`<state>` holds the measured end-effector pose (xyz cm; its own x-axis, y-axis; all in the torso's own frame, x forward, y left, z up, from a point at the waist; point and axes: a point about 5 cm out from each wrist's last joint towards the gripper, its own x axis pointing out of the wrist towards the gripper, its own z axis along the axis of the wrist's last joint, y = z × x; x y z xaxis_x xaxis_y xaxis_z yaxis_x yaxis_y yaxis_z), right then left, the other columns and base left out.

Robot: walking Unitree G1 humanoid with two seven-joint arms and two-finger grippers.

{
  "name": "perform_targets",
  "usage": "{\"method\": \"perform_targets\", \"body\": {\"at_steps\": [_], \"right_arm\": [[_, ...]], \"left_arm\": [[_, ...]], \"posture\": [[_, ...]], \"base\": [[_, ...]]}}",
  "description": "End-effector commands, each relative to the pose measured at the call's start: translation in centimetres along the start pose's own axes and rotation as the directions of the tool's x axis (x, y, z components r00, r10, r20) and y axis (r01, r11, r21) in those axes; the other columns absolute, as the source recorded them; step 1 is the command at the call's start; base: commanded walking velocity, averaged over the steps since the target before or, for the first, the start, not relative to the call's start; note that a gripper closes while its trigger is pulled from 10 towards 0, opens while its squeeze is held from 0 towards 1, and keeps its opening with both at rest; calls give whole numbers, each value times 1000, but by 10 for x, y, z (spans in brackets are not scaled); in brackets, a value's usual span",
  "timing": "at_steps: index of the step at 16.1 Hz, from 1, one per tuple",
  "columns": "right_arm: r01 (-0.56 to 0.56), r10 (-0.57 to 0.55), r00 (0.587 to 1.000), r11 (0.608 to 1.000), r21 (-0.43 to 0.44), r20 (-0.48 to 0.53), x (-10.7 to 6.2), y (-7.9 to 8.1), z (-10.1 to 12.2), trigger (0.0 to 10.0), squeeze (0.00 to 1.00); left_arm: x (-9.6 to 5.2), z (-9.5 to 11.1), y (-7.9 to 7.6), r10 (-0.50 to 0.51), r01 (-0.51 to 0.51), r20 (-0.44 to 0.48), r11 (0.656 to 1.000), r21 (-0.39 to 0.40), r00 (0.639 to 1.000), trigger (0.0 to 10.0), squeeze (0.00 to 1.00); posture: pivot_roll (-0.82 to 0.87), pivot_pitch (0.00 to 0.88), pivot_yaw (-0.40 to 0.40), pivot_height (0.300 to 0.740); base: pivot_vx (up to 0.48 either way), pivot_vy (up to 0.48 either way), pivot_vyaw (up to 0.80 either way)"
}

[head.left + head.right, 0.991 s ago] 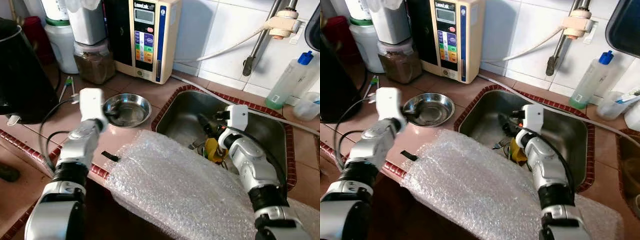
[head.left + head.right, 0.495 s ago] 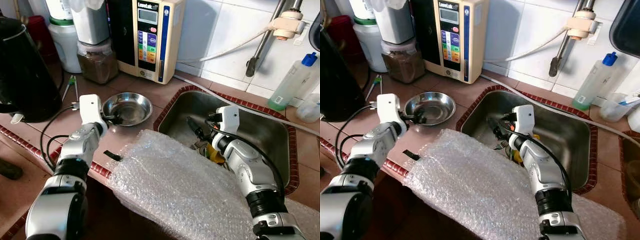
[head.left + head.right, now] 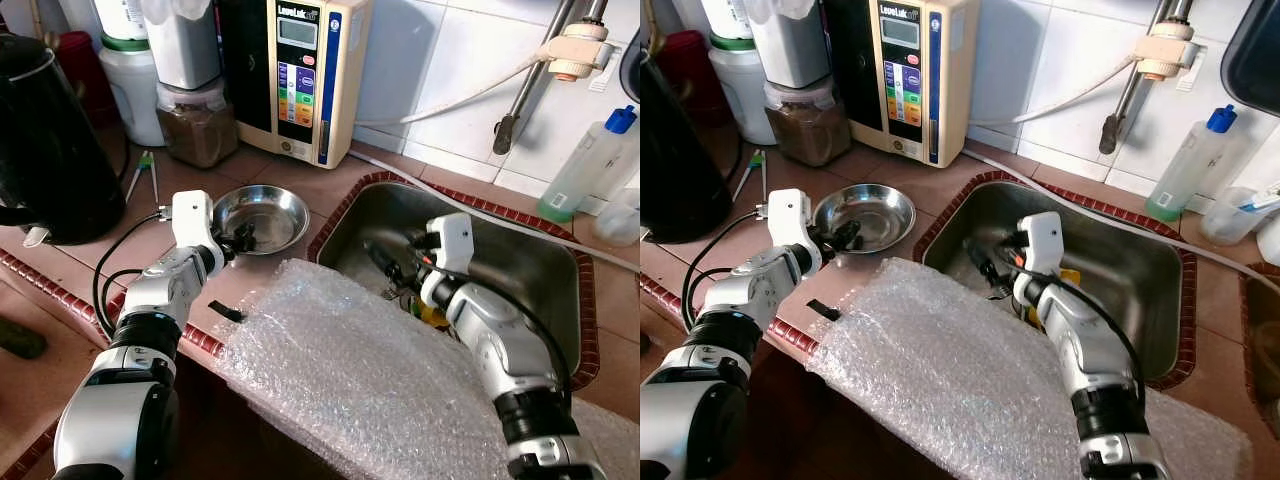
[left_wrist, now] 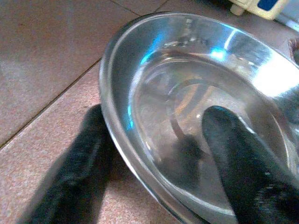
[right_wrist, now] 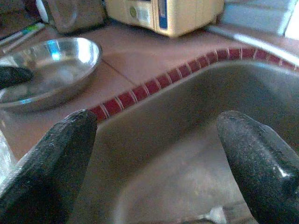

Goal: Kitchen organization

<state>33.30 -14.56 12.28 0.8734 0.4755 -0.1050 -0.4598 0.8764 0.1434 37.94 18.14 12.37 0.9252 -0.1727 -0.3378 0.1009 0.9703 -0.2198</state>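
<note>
two fingers of the left gripper (image 4: 154, 154) straddle the steel bowl (image 4: 196, 93) rim (right gripper (image 5: 154, 154) spread).

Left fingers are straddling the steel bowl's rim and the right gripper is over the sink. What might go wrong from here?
The left gripper straddles only the near rim of the steel bowl, so it may tip or slip when lifted. The bubble wrap overhangs the counter edge; either arm could drag it off. The open right gripper is over the sink, near utensils.
</note>
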Motion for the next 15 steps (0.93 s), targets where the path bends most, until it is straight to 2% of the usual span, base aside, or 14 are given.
{"method": "perform_targets", "body": {"at_steps": [1,7,11,15], "right_arm": [[-10,10,1000,1000,-12,-2,-2,0,3,10000,0],[-72,72,997,997,1,-22,0,5,4,10000,0],[-128,128,992,992,7,4,-2,10,8,10000,0],[-134,134,991,991,24,16,-1,10,11,10000,0]], "left_arm": [[0,-7,3,10,-11,-40,999,-32,999,0,0],[-5,-8,12,5,-6,-28,999,-34,1000,0,0],[-5,-8,12,-9,9,-10,999,-39,1000,0,0],[-5,-5,9,-13,14,27,999,-42,1000,0,0]], "posture": [[-39,0,-26,740],[-32,0,-37,740],[-35,0,-38,740],[-35,0,-39,740]], "base": [[0,0,0],[0,0,0],[0,0,0],[0,0,0]]}}
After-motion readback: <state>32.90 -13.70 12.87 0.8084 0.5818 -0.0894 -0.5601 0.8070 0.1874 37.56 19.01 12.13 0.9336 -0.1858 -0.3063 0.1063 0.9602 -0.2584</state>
